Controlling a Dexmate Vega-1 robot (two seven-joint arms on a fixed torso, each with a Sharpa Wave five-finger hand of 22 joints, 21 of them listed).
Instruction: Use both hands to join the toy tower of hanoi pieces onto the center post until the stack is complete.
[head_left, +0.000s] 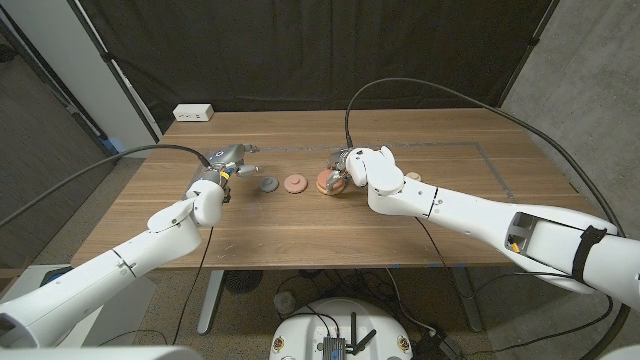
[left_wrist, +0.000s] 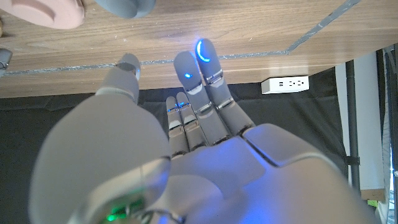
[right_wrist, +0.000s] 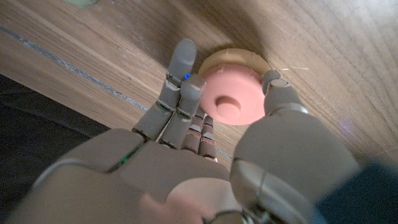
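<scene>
Centrally, the right hand (head_left: 345, 172) releases the pink disc (right_wrist: 231, 98) on the beige disc; left hand (head_left: 228, 162) hovers, fingers apart.

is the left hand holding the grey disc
No, in the head view the left hand has its fingers spread with nothing in them, and the grey disc lies apart from it on the table.

Readable text: none in any view.
Discs (head_left: 295, 184): plain surfaces, no letters or numbers.
Counter (head_left: 300, 230): bare wood grain with a taped line, no writing.
Power strip (head_left: 193, 113): white, sockets visible, no marking that can be made out.
Left hand (left_wrist: 186, 143): blue lights on the fingertips, no label.
Right hand (right_wrist: 186, 155): no label legible.
</scene>
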